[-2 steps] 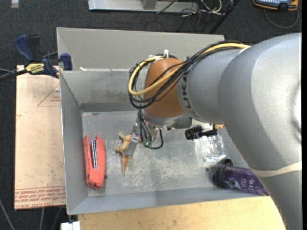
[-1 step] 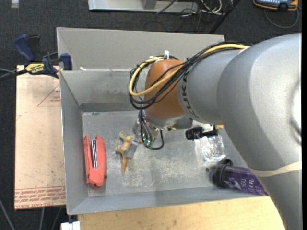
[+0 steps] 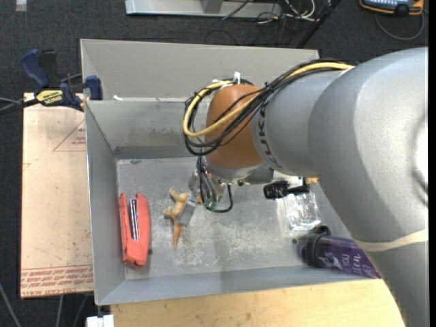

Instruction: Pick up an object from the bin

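Tan toy figure: in the camera view you find it lying on the floor of the bin, left of the middle, a small animal-like shape with thin limbs and a tapering end towards the near wall. The claw hangs low just beside it on its right, under the orange cover and the cables; you cannot tell whether the claw is released or clenched, and nothing shows in its grasp. A long red case lies near the left wall, well apart from a clear plastic piece and a purple bottle on the right. Expect the toy to be light, stiff and rather smooth. Take it across the thicker body, since the thin limbs would likely slip out or twist.
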### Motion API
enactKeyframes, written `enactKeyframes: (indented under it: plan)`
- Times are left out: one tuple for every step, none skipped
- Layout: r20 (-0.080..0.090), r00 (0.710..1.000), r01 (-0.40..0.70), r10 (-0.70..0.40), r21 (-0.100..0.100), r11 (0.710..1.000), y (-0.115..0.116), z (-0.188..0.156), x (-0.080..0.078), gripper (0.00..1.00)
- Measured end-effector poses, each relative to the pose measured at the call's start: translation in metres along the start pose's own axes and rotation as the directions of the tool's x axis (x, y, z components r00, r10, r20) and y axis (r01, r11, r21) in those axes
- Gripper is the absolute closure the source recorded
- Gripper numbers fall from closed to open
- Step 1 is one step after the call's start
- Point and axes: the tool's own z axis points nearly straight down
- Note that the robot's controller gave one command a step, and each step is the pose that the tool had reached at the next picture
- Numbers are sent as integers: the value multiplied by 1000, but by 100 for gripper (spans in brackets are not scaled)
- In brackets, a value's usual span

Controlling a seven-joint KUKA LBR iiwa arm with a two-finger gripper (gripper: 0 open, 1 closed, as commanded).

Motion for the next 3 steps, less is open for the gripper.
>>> enactKeyframes:
  plan:
    - [14,933,358,-358,-4,934,13,-1,14,100]
    - [14,934,358,-358,-4,934,13,-1,14,100]
    - [20,928,371,-371,-5,928,11,-154,0,100]
